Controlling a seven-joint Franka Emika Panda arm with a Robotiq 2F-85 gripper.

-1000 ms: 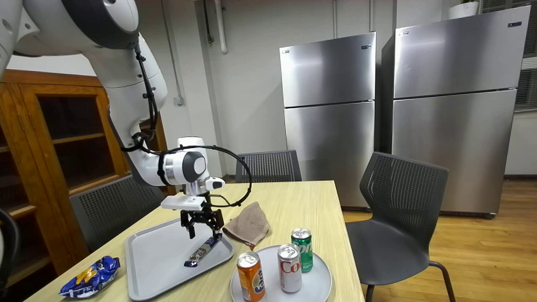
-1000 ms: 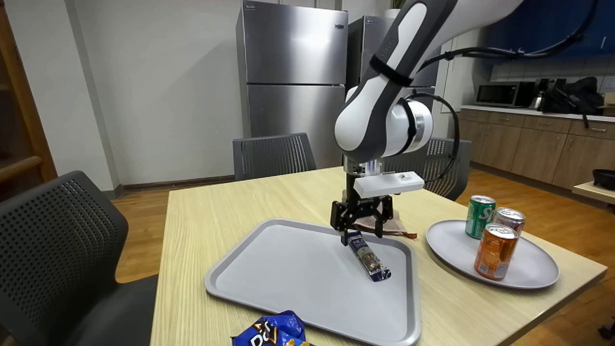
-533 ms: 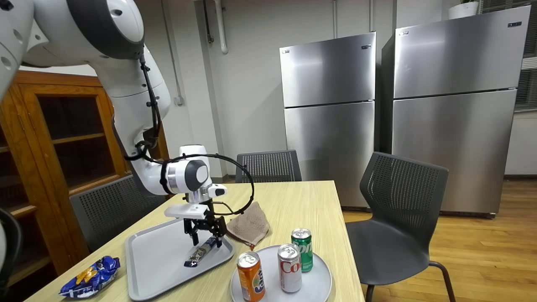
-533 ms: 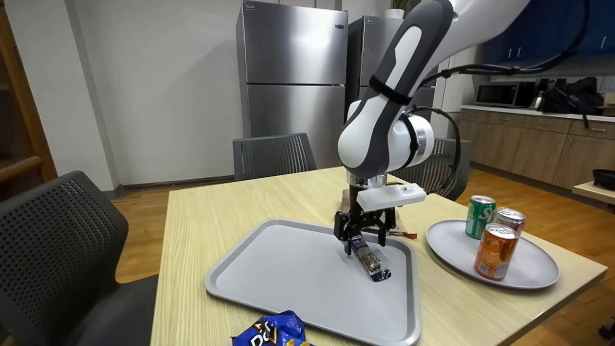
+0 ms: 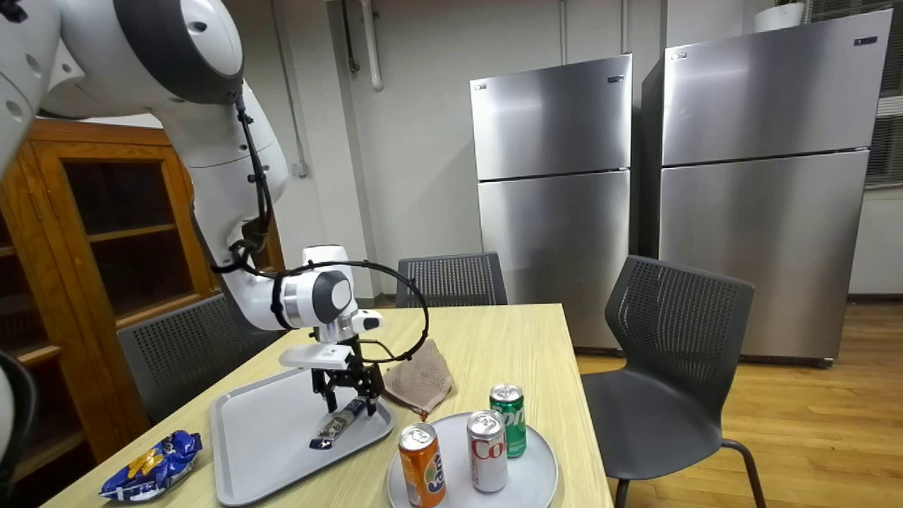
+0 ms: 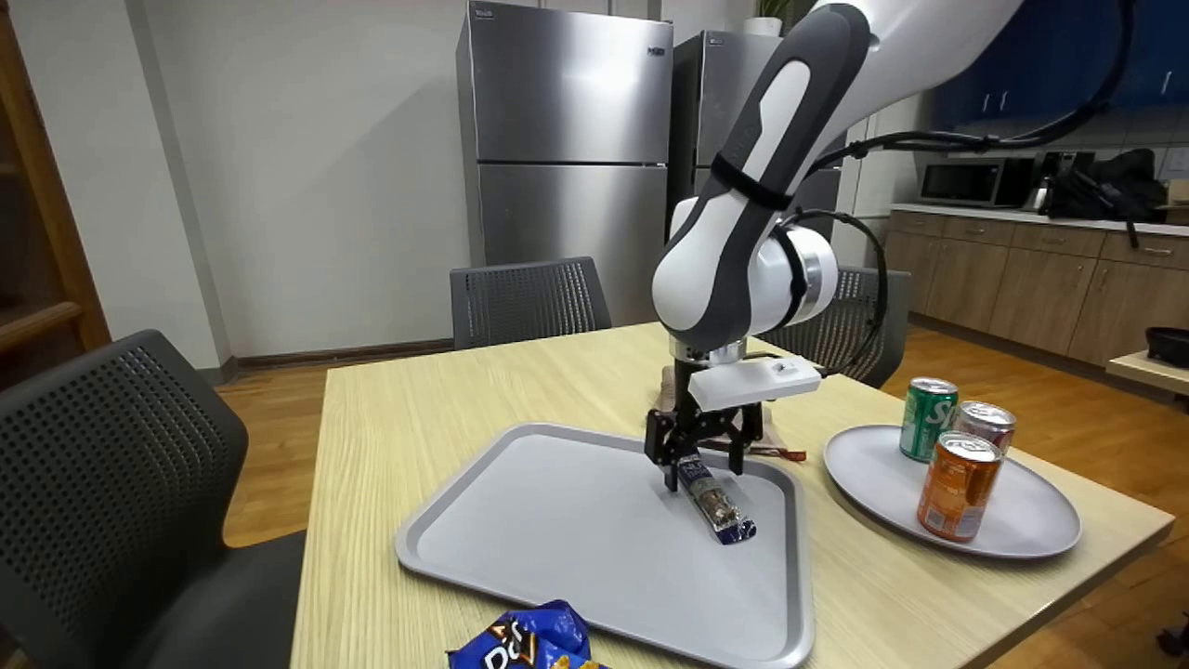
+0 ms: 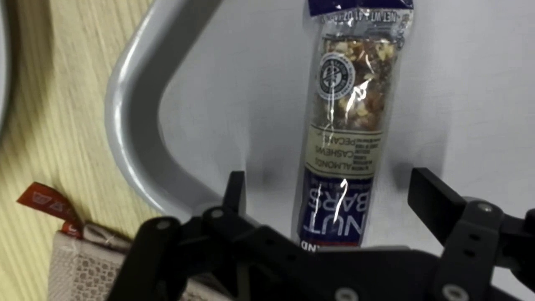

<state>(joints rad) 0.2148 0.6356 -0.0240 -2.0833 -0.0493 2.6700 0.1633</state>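
My end effector (image 7: 328, 188) is standing wide, pointing down over the tray (image 7: 468, 79), and its two fingers (image 7: 436, 202) are straddling the bar (image 7: 345, 125) with a gap on either side. Whether they are touching the tray, I am not managing to tell. The bar is lying flat on the tray near a rounded corner, its dark blue "NUT BARS" end sitting between my fingers and its clear stretch, showing nuts, pointing away from me. Just beside that corner a brown cloth (image 5: 420, 377) is lying on the tabletop (image 6: 399, 437), its red tag (image 7: 46, 202) sticking out. Near the tray, a round plate (image 6: 1031, 520) is carrying an orange can (image 5: 423, 466), a silver can (image 5: 487, 451) and a green can (image 5: 513, 420), all standing upright. In an exterior view, the tray is lying between the plate and a crumpled blue bag (image 5: 152, 466), which is resting on the tabletop. Farther out, dark chairs (image 5: 667, 384) are standing around the tabletop, and two fridges (image 5: 554, 219) are showing behind in both exterior views.
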